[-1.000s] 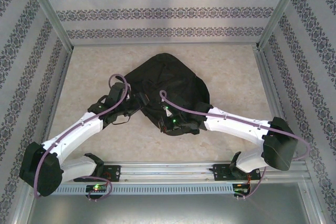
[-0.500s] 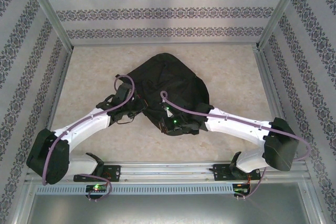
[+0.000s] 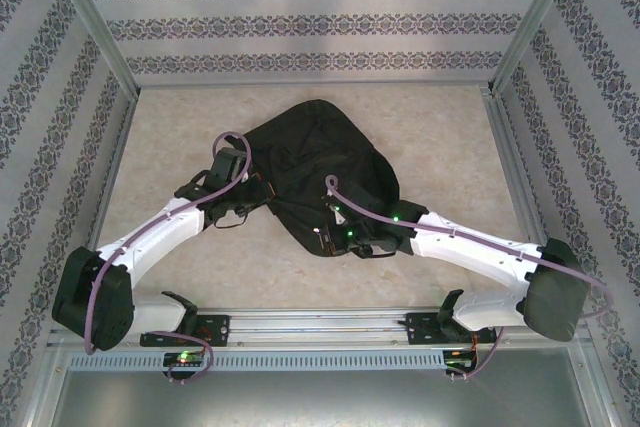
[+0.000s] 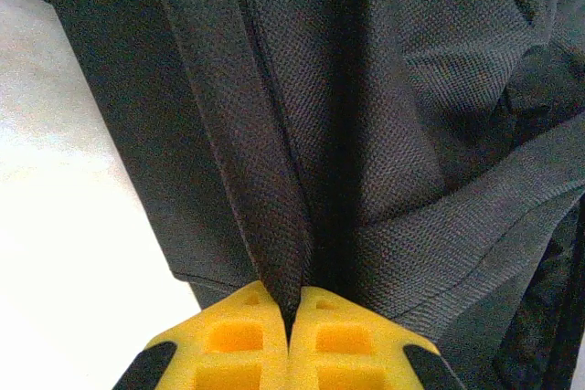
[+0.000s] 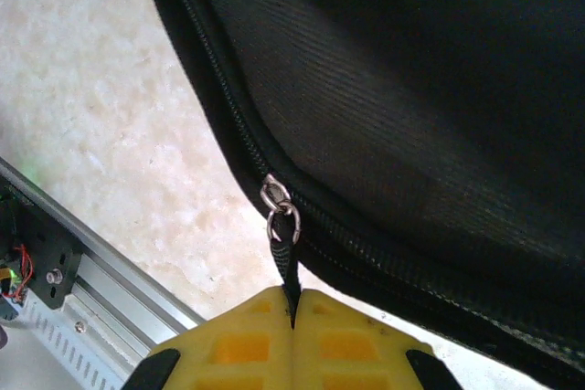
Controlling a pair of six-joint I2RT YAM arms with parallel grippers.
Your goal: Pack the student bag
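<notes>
The student bag (image 3: 318,152), a soft black backpack, lies flat in the middle of the table. My left gripper (image 3: 263,197) is at its left edge. In the left wrist view its yellow fingers (image 4: 247,335) are shut on a raised fold of the bag's woven fabric (image 4: 274,226). My right gripper (image 3: 328,238) is at the bag's near edge. Seen from the right wrist, it (image 5: 293,303) is shut on the black zip pull (image 5: 287,258), which hangs from a metal slider (image 5: 274,194) on the zipper track.
The marbled table top (image 3: 180,127) has bare room left, right and behind the bag. Patterned walls and aluminium posts (image 3: 95,37) enclose it. A metal rail (image 3: 320,325) with the arm bases runs along the near edge.
My left gripper has closed on the fabric fold at the bag's left edge. The right arm has drawn back to the right, keeping the zip pull, and the bag's near edge has stayed about where it was.
</notes>
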